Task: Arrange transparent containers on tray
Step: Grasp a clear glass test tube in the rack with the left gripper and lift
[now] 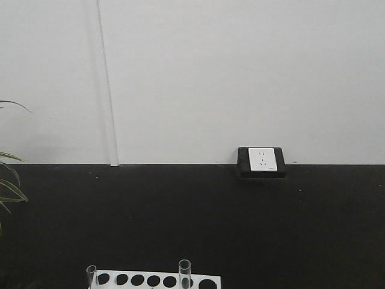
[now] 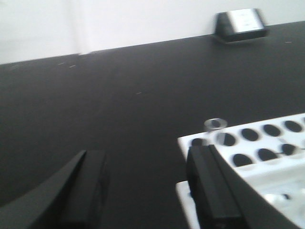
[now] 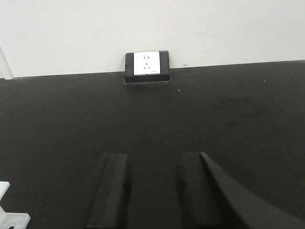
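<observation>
Two clear test tubes stand upright in the white rack: one tube (image 1: 92, 276) at its left end, another tube (image 1: 184, 272) further right. In the left wrist view a tube's rim (image 2: 215, 124) rises from the rack just beyond my right finger. My left gripper (image 2: 145, 164) is open over the black table with nothing between its fingers; its right finger overlaps the rack's near left corner. My right gripper (image 3: 153, 167) is open over bare black table, also holding nothing. The yellow tray is out of view.
The white rack with round holes (image 1: 198, 279) (image 2: 276, 152) sits at the table's near edge. A black-framed wall socket (image 1: 261, 160) (image 3: 147, 64) rests against the white wall at the table's back. Plant leaves (image 1: 9, 186) reach in from the left.
</observation>
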You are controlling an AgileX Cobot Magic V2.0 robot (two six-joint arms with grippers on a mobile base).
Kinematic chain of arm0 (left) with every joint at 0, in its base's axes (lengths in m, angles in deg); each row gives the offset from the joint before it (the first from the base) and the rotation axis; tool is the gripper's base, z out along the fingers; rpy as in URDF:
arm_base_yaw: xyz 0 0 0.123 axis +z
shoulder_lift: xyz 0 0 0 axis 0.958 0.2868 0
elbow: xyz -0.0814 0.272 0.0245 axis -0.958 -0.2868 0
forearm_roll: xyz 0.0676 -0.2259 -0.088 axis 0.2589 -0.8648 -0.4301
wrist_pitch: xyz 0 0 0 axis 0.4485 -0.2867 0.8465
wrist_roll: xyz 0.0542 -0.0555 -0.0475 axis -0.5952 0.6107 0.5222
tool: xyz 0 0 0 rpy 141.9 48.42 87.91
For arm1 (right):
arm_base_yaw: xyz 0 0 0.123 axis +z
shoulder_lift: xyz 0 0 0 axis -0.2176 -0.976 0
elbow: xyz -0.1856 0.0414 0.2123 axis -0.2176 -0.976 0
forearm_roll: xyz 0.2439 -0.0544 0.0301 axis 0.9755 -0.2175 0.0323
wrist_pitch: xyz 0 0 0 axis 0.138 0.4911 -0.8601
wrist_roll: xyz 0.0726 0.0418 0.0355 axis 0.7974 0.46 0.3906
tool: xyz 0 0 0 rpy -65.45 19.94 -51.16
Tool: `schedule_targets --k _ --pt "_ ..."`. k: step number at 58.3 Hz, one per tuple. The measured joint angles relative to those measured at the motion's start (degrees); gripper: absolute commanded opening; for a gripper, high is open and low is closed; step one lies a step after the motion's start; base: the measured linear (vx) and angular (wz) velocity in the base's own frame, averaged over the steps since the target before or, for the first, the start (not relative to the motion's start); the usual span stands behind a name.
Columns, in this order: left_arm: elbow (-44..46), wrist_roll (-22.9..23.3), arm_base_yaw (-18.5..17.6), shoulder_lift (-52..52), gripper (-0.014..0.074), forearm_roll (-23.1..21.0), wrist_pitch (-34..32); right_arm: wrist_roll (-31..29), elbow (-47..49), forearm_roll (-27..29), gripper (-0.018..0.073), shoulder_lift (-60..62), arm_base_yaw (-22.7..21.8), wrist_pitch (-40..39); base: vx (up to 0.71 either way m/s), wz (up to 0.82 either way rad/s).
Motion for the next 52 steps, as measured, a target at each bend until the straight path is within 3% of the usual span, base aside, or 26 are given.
schedule_targets --k 7,13,25,40,52 --pt "0.0 1.4 -2.2 6.1 0.0514 4.2 -5.8 0.0 0.0 0.0 0.0432 0.0 0.0 0.0 0.00 0.00" --pt "0.0 1.5 -2.9 11.5 0.0514 5.2 -9.2 0.0 0.0 0.0 0.0432 0.0 0.0 0.0 0.00 0.00" --pt "1.9 1.5 -2.9 20.6 0.0514 5.2 -14.9 0.0 0.0 0.0 0.0432 0.0 0.0 0.0 0.00 0.00" --pt "6.7 0.2 -2.9 28.2 0.0514 5.0 -17.1 0.0 0.0 0.0 0.0432 0.0 0.0 0.0 0.00 0.00" --pt "9.4 -1.7 -2.9 33.5 0.0514 2.5 -20.2 0.0 0.0 0.1 0.0432 0.0 0.0 0.1 0.00 0.00"
